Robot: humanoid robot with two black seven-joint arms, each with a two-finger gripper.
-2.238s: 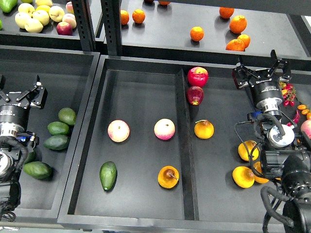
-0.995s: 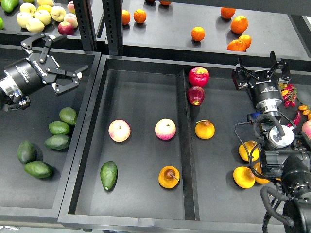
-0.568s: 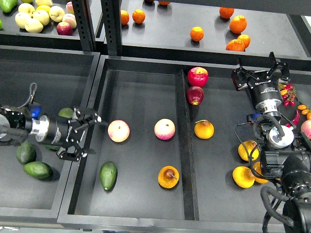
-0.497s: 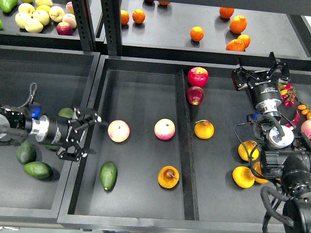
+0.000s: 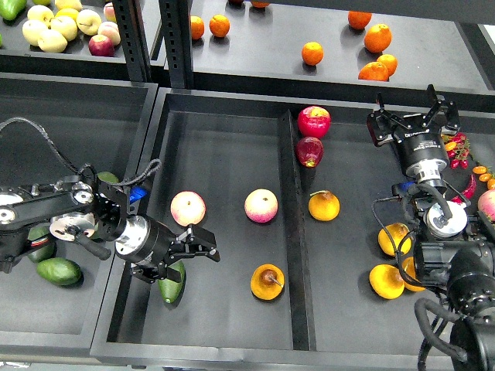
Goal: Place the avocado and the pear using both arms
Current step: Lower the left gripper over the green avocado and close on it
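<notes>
Two risks: the left gripper (image 5: 188,255) hangs right over the avocado (image 5: 170,284), prongs spread and holding nothing; a skewed closing could roll the smooth, tapered fruit aside.
Right gripper (image 5: 413,124): open, empty, raised well apart from the pear (image 5: 267,281).
Pear position: front of the tray's (image 5: 224,120) left compartment, just beside the divider (image 5: 289,232), stem up.
Obstacles left: a pink-and-cream fruit (image 5: 188,208) sits near the wrist; loose cable (image 5: 46,143) trails above the other avocados (image 5: 59,270).
Obstacles right: the divider and orange fruits (image 5: 390,259) lie between arm and pear; a low reach might knock them.
</notes>
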